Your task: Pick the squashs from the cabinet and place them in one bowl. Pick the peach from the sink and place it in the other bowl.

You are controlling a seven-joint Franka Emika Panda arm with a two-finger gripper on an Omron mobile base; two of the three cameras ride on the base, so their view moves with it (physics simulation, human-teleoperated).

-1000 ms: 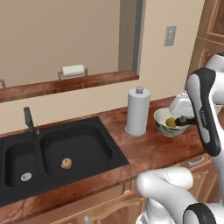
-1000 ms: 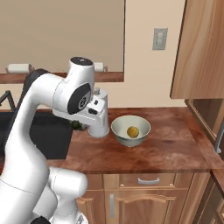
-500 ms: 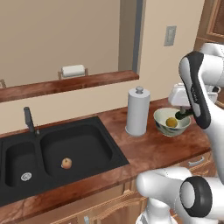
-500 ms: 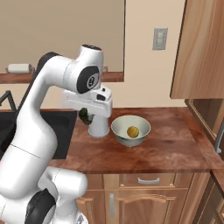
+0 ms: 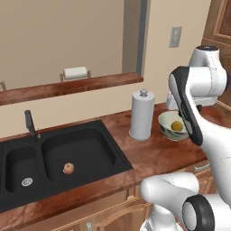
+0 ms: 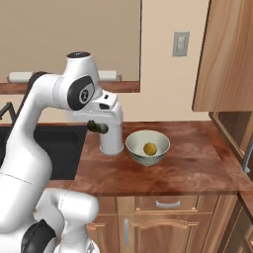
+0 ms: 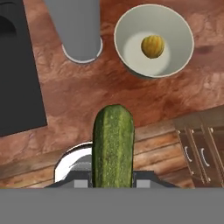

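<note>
No readable text or labels.

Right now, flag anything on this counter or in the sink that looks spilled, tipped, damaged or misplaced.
Nothing stands out. The paper towel roll stands upright beside the pale bowl, which holds the yellow squash. The peach lies in the sink. The claw grips the green squash above the counter.

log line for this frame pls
gripper: shut on green squash | yellow squash: in pale bowl | peach: in sink
</note>
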